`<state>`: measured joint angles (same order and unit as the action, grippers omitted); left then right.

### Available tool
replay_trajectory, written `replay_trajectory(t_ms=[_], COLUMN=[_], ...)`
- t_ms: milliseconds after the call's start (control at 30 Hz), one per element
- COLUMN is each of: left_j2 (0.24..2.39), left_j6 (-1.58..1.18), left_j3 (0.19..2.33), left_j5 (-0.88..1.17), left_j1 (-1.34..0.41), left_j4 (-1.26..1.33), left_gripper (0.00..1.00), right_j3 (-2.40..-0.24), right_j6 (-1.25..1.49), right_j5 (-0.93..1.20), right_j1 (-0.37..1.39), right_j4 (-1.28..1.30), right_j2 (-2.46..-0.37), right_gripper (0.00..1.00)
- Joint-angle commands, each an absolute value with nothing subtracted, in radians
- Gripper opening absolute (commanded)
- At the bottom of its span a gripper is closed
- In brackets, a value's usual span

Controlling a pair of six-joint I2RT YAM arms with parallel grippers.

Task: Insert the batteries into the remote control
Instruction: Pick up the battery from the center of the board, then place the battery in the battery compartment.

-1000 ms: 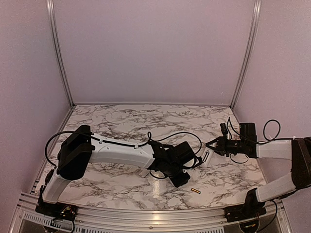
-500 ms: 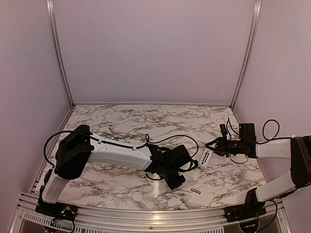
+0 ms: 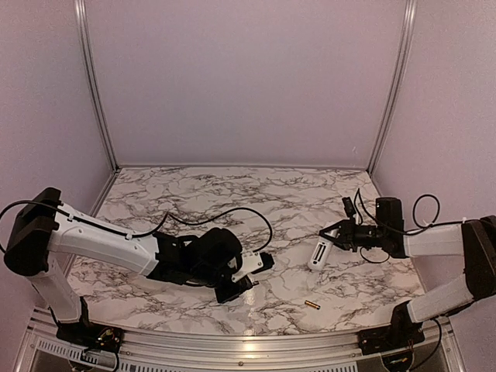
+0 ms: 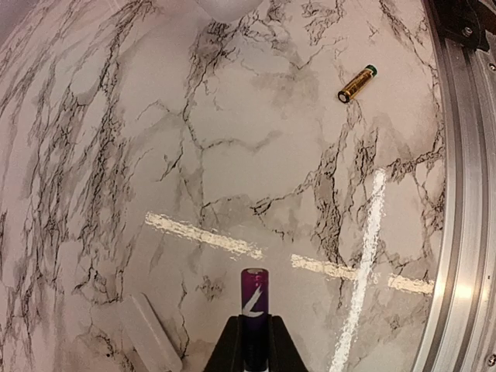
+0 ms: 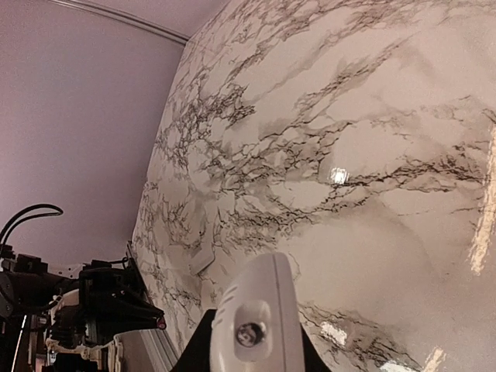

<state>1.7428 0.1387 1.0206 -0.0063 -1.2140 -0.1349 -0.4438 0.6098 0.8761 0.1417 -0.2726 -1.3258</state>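
Note:
A dark purple battery (image 4: pixel 255 298) stands out from between my left gripper's (image 4: pixel 255 341) jaws, which are shut on it just above the marble. In the top view this gripper (image 3: pixel 249 283) is low near the front centre. The gold battery (image 4: pixel 357 84) lies loose on the table (image 3: pixel 312 305), apart from both grippers. My right gripper (image 3: pixel 335 235) is shut on one end of the white remote control (image 3: pixel 318 253). In the right wrist view the remote control (image 5: pixel 260 318) points away from the gripper (image 5: pixel 256 345), seen end-on. Its face is hidden.
A flat white cover piece (image 4: pixel 151 333) lies on the marble just beside my left gripper, also seen as a cover piece (image 5: pixel 203 260) in the right wrist view. The metal rail (image 4: pixel 465 194) runs along the near edge of the table. Loose cables hang over both arms.
My left arm has pulled back to the left and its jaws have shut on the dark battery. The right gripper has shifted the remote slightly left.

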Motion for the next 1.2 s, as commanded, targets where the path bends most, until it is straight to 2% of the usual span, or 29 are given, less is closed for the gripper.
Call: replay_trajectory(t_ms=[0, 67, 233, 400, 500, 667, 867, 1167], left_j2=[1.668, 1.655, 1.527, 1.632, 1.723, 1.766, 1.835, 1.877], left_j6=[0.166, 0.143, 0.126, -0.049, -0.187, -0.386, -0.516, -0.559], left_j3=[0.998, 1.006, 0.857, 1.042, 1.131, 1.132, 1.2, 1.245], left_j5=[-0.035, -0.015, -0.02, -0.081, -0.027, 0.111, 0.172, 0.115], left_j1=[-1.215, -1.215, -1.215, -1.205, -1.198, -1.192, -1.189, -1.172], left_j4=[-0.029, -0.056, 0.085, -0.165, -0.256, -0.182, -0.192, -0.269], left_gripper=[0.0, 0.0, 0.0, 0.0, 0.0, 0.0, 0.0, 0.0], right_j3=[-0.436, -0.433, -0.434, -0.421, -0.417, -0.401, -0.433, -0.455], right_j6=[0.712, 0.752, 0.837, 0.935, 0.983, 1.087, 1.12, 1.126], right_j5=[0.84, 0.81, 0.716, 0.619, 0.565, 0.525, 0.495, 0.486], right_j1=[0.242, 0.288, 0.394, 0.492, 0.554, 0.623, 0.684, 0.707], right_j4=[-0.43, -0.478, -0.537, -0.635, -0.699, -0.844, -0.9, -0.901], right_j2=[-1.335, -1.341, -1.353, -1.397, -1.454, -1.565, -1.645, -1.664], right_gripper=[0.0, 0.0, 0.0, 0.0, 0.0, 0.0, 0.0, 0.0])
